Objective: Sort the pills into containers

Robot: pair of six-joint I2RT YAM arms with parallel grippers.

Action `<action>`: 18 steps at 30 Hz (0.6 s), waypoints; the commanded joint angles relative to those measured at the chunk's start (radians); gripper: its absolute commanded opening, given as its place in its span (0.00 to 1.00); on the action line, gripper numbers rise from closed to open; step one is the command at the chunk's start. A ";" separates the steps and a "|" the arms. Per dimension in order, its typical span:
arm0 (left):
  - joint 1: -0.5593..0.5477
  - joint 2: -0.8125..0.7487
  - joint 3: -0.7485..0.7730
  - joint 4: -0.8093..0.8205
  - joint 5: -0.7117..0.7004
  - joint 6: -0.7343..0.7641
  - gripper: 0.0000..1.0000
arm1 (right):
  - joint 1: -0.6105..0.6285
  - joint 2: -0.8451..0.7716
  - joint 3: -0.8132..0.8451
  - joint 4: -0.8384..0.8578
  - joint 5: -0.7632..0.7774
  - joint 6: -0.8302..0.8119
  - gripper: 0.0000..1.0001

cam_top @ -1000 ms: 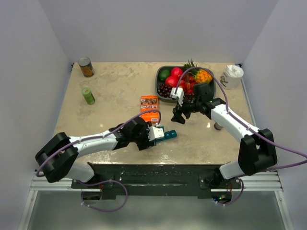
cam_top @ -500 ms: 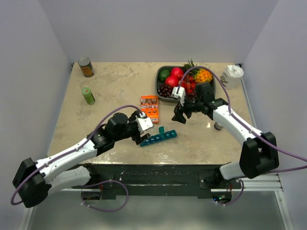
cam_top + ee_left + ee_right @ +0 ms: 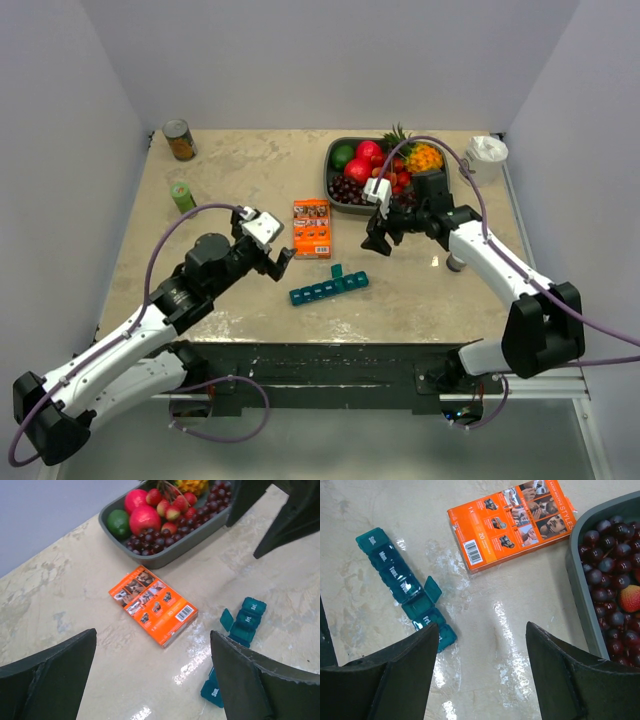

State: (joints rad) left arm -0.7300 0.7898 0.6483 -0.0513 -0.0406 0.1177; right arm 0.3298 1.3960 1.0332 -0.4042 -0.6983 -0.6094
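Letting go of the teal pill organiser (image 3: 329, 286), you drew the left pincer (image 3: 277, 260) back with its jaws wide apart, leaving the strip free on the counter (image 3: 240, 180) near the orange box (image 3: 312, 227), one lid up, seemingly ready for filling, while your right pincer (image 3: 378, 243) hung apart, empty.

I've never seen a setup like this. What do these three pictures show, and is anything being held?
These are two robot arms bolted at the near edge of a table. The wide picture looks down from above and behind; the other two come from cameras on each wrist, so the dark shapes at the bottom are that arm's own fingers. On the table lie a teal pill organiser with one lid up, an orange box, a grey tray of fruit, a green bottle and a can. The left hand and right hand are both open, holding nothing.
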 commanded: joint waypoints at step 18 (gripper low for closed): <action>0.401 0.049 0.134 -0.082 0.022 -0.260 0.99 | -0.011 -0.066 0.096 -0.124 -0.023 0.017 0.74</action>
State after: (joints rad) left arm -0.4000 0.8310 0.7277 -0.1452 -0.0650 -0.0647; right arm 0.3241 1.3674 1.1423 -0.5415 -0.6991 -0.6376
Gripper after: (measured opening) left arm 0.992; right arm 0.740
